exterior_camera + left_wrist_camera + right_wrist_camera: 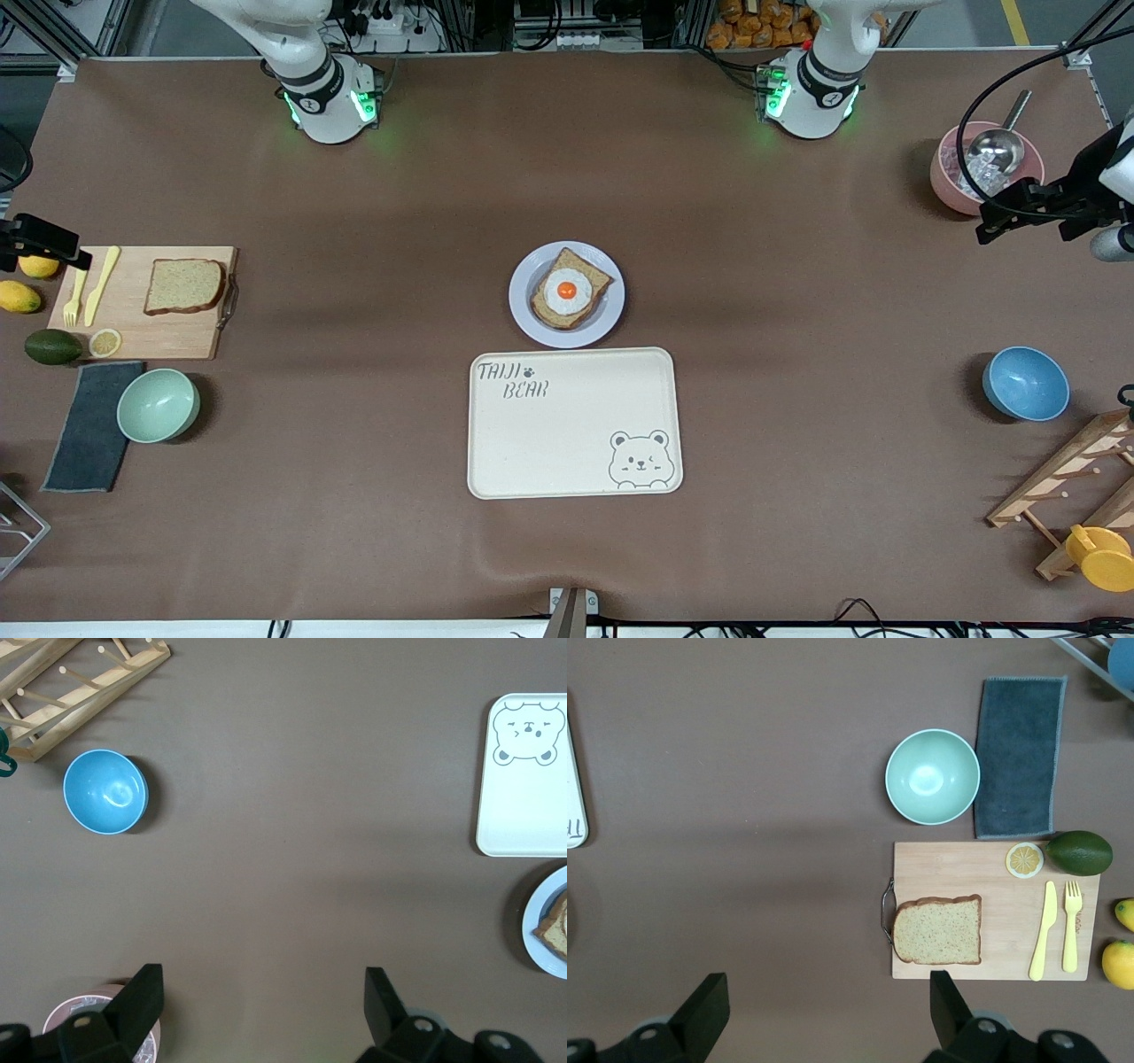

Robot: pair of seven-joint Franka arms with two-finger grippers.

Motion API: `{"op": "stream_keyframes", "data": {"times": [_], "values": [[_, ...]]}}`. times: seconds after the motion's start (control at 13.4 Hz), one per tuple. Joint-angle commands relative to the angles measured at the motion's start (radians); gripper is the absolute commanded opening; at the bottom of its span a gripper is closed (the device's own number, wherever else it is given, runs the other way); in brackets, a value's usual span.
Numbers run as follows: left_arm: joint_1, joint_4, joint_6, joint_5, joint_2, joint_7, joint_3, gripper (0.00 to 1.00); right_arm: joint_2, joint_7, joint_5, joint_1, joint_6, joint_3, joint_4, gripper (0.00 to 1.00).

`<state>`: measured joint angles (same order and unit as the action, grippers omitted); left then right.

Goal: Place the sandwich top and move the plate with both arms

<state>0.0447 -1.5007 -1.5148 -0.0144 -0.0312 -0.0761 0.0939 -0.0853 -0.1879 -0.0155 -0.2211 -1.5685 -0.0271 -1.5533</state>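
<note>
Both claws hang with fingers apart, the left claw [259, 1010] above the pink bowl [955, 182], the right claw [824, 1010] beside the board [992, 952] bearing the sandwich top [183, 285], the plate [523, 306] touching the tray [574, 425] mid-bench.

Cream tray [574, 422] with bear drawing, mid-tabletop near the front edge. Cutting board [142, 302] at the right arm's end holds yellow knife [101, 283], fork [74, 298], lemon slice [104, 342]. Green bowl [158, 405] touching dark cloth [91, 425]. Blue bowl [1025, 383] and wooden rack [1067, 483] at the left arm's end.
</note>
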Motion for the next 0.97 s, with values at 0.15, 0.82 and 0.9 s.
{"op": "stream_keyframes", "data": {"times": [0.15,0.82,0.9], "values": [[0.003,-0.001,0.008,-0.004,0.001,-0.019,0.006,1.0,0.01,-0.099,-0.006,-0.064,-0.04,-0.013,-0.068,1.0],[0.0,-0.004,0.005,0.011,-0.009,-0.021,0.006,1.0,0.007,-0.26,-0.043,-0.171,-0.168,-0.013,-0.22,1.0],[0.0,-0.004,0.005,0.011,-0.01,-0.021,0.006,1.0,0.006,-0.284,-0.055,-0.187,-0.18,-0.013,-0.241,1.0]]}}
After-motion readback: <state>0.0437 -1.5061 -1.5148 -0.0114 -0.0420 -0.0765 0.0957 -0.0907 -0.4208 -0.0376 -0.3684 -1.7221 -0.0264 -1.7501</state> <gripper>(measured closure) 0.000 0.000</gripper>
